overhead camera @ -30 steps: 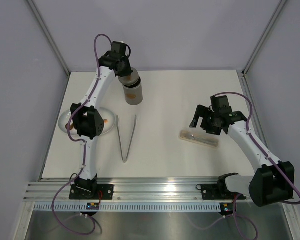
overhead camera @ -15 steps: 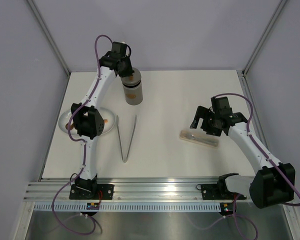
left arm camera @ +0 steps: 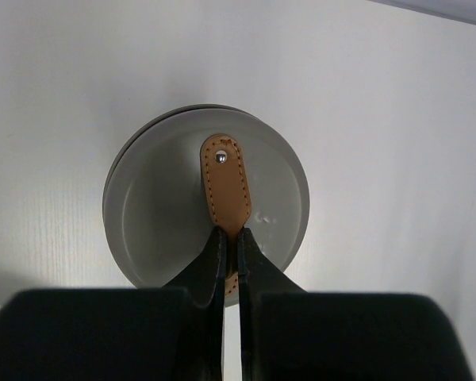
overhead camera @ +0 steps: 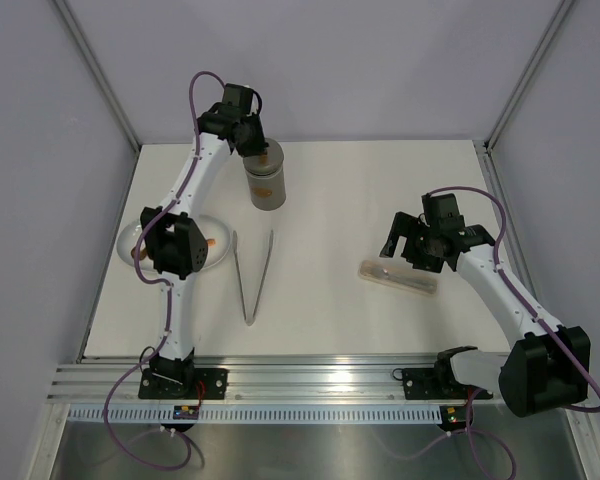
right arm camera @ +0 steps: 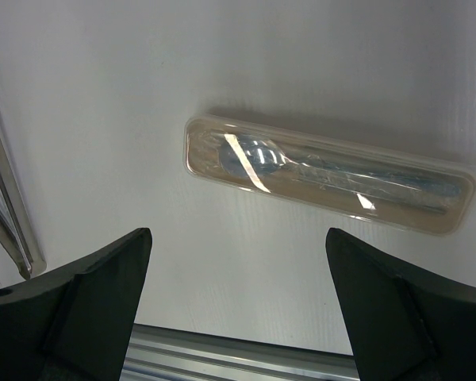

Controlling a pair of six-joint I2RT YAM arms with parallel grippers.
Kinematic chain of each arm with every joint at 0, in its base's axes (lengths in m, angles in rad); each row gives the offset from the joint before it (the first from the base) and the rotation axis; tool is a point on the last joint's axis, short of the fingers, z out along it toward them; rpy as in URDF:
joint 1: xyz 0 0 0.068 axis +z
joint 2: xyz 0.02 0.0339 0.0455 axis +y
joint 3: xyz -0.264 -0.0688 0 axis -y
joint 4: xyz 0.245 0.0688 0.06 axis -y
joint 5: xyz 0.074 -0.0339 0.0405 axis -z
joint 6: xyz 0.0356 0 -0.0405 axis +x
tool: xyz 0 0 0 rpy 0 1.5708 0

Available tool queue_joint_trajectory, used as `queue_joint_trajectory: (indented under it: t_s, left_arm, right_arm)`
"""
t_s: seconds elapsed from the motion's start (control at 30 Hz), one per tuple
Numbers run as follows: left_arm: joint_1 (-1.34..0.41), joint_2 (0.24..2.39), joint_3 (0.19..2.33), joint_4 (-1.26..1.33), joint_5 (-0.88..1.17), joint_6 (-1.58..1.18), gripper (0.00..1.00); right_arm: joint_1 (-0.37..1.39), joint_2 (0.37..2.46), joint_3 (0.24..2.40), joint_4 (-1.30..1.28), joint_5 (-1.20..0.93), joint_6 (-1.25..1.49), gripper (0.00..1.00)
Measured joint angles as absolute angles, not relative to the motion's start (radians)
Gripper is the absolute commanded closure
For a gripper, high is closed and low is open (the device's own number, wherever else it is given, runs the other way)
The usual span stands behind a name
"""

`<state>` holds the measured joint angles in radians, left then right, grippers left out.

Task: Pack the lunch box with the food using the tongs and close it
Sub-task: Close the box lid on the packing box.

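Observation:
The grey lunch box [overhead camera: 267, 190] stands upright at the back of the table, its round lid [left arm camera: 155, 198] on top. My left gripper [overhead camera: 251, 143] reaches over it from the left. In the left wrist view this gripper [left arm camera: 231, 236] is shut on the lid's tan strip handle [left arm camera: 224, 178]. The silver tongs [overhead camera: 251, 277] lie in a narrow V on the table, left of centre. Small orange and red food pieces [overhead camera: 212, 243] rest on the white plate [overhead camera: 140, 232], partly hidden by the left arm. My right gripper [overhead camera: 404, 247] hovers open with nothing between its fingers.
A flat tan packet in clear wrapping [right arm camera: 325, 182] lies just beyond the right gripper [right arm camera: 238, 238]. The joined end of the tongs [right arm camera: 4, 206] shows at the left edge of the right wrist view. An aluminium rail [overhead camera: 310, 380] runs along the table's near edge.
The left gripper has shifted slightly on top of the lunch box, and the lid's tan strip now shows in the top view. The right gripper has not moved.

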<state>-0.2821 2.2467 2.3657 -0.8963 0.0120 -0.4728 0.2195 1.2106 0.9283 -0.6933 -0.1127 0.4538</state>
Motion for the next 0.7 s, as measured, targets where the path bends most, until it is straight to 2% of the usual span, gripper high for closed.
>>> queue_joint_trajectory:
  t_s: [0.7]
  left_arm:
    - [-0.282,2.224,2.329,-0.900,0.011,-0.488,1.00]
  right_arm:
    - [0.220,1.200,0.910,-0.693,-0.113,0.457,0.00]
